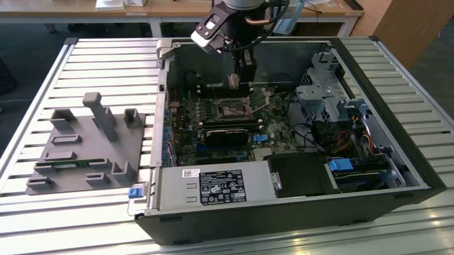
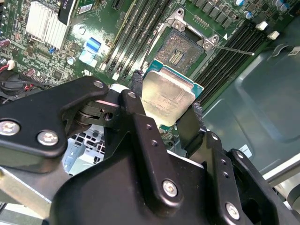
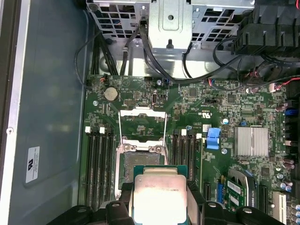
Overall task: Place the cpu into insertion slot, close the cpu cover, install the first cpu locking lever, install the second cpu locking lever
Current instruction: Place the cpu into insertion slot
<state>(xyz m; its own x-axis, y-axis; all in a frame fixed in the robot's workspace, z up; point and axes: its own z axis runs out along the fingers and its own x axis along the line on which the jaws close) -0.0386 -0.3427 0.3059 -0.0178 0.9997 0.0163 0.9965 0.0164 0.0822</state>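
Cpu (image 2: 168,96) clamped by its edges btwn gripper (image 2: 166,101) fingers (image 2: 135,91), held off the green board (image 3: 225,108), just beside the bare insertion slot (image 2: 183,47), not seated. Cpu cover (image 3: 143,123) stands flipped open at the slot's edge.

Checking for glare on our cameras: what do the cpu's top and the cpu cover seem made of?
The cpu: matte grey metal top, softly reflective, over a green board edge. The cpu cover: thin silvery sheet metal, probably steel, going by its bright edges.
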